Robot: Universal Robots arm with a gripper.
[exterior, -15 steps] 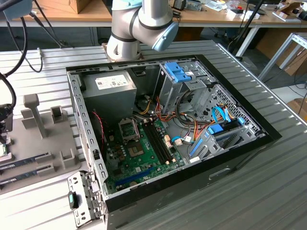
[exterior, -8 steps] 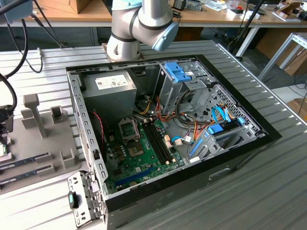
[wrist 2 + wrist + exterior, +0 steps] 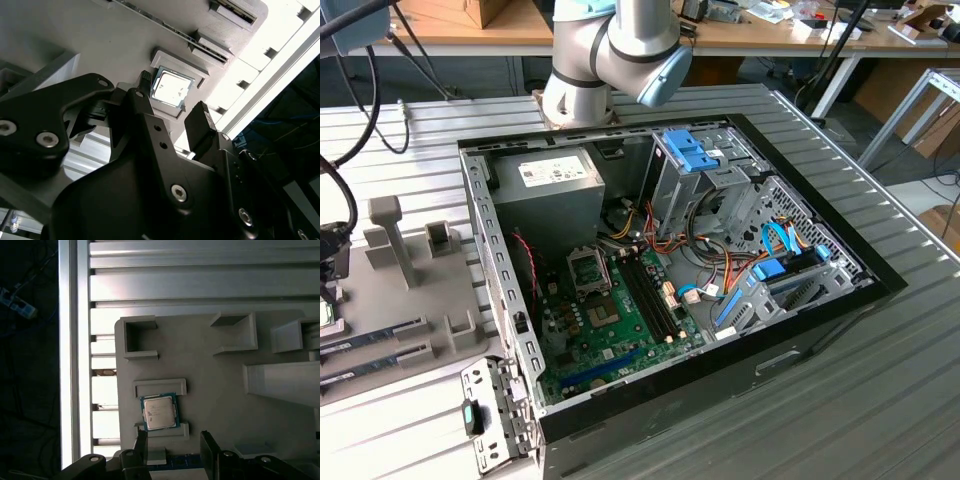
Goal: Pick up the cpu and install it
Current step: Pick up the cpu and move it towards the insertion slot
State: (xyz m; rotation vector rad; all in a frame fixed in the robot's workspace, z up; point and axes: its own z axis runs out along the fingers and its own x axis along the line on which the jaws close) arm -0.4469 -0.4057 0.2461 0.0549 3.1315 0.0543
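Closest to the lens in both wrist views is the black gripper [image 3: 173, 92] [image 3: 174, 436], so I'll start there. Its two fingers [image 3: 141, 442] are spread well apart with nothing between them, so it isn't holding anything. The cpu [image 3: 160, 411] [image 3: 171, 89] shows in the gap just past the tips, and neither tip looks to be touching it.

Now big to small:

- Slatted aluminium table [image 3: 880, 380] runs under everything in the exterior view.
- Open black computer case [image 3: 790, 335] takes the centre and right of that frame, side panel off, innards showing.
- Grey and blue arm [image 3: 610, 50] comes in at top centre, just behind the case.
- Flat grey holder plate [image 3: 420, 290] [image 3: 215, 390] with raised blocks and slots lies at the exterior view's left, beside the case.
- Grey power supply [image 3: 545, 190] is in the upper left corner inside the case.
- Green motherboard [image 3: 610, 325] is on the case floor, lower left of centre, with its metal-framed socket [image 3: 588, 270] near the board's upper edge.
- Two long memory sticks [image 3: 380, 332] lie in slots on the plate, at the lower left of the exterior view.
- The cpu is the smallest of the lot. It lies flat on the holder plate, silvery top up, nested between two low raised lips, nowhere near the socket.
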